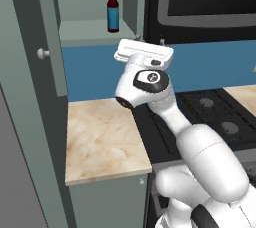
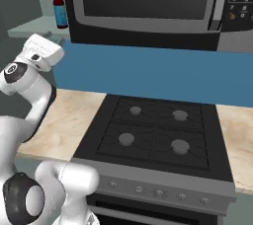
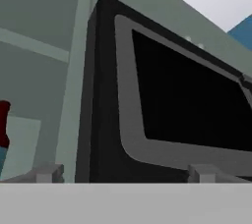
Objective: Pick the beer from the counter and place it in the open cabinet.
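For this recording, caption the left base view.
Beer stands upright on the open cabinet shelf; open gripper empty below it.

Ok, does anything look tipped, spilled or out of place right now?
Nothing stands out. The beer stands upright on the cabinet shelf, nothing spilled around it. The gripper is open and empty, apart from the bottle, just below the shelf edge. The counter and stovetop look undisturbed.

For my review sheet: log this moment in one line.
beer: upright on cabinet shelf | gripper: open, empty, below shelf | counter: bare
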